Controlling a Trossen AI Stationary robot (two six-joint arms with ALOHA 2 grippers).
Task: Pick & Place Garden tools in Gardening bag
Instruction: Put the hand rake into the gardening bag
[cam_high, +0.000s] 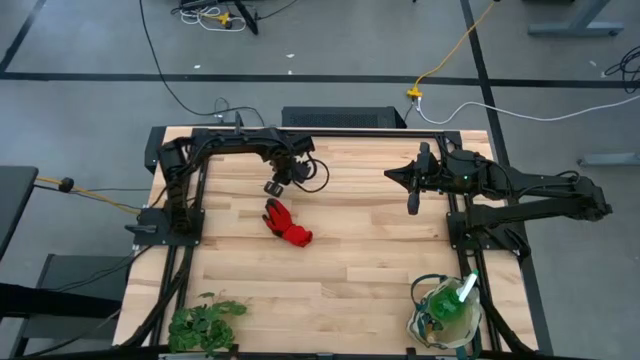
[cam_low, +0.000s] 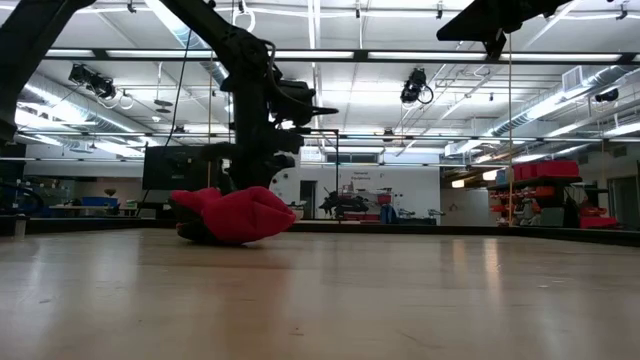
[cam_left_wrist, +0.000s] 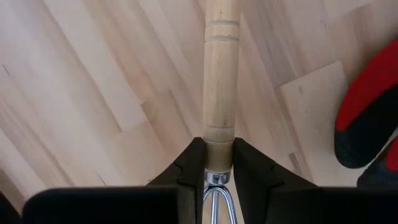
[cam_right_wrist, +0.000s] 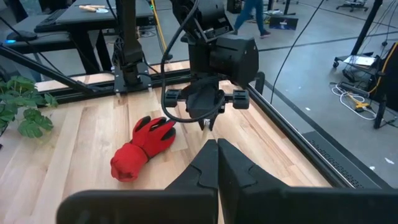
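Observation:
My left gripper (cam_high: 272, 187) is left of the middle of the table, just beyond the red glove (cam_high: 287, 224), and is shut on a wooden-handled hand rake (cam_left_wrist: 221, 81). The glove lies flat on the table and also shows in the low view (cam_low: 235, 215) and the right wrist view (cam_right_wrist: 140, 149). My right gripper (cam_high: 412, 205) is shut and empty right of the middle, above the table. The cream gardening bag (cam_high: 415, 322) stands at the near right corner with the green spray bottle (cam_high: 455, 298) inside. The trowel and the shears do not show. My left gripper pinches the rake's wooden handle at its metal-collar end (cam_left_wrist: 219, 144) between its two fingers (cam_left_wrist: 189, 168). The fingers point down, and the handle runs out sideways from them above the table. The wire tines (cam_left_wrist: 214, 196) lie back between the fingers. The handle's free end is out of view.
A leafy green plant bunch (cam_high: 205, 322) lies at the near left corner. Black arm frames run along the left and right sides of the table (cam_high: 350, 260). Bare wood lies between the glove and the bag.

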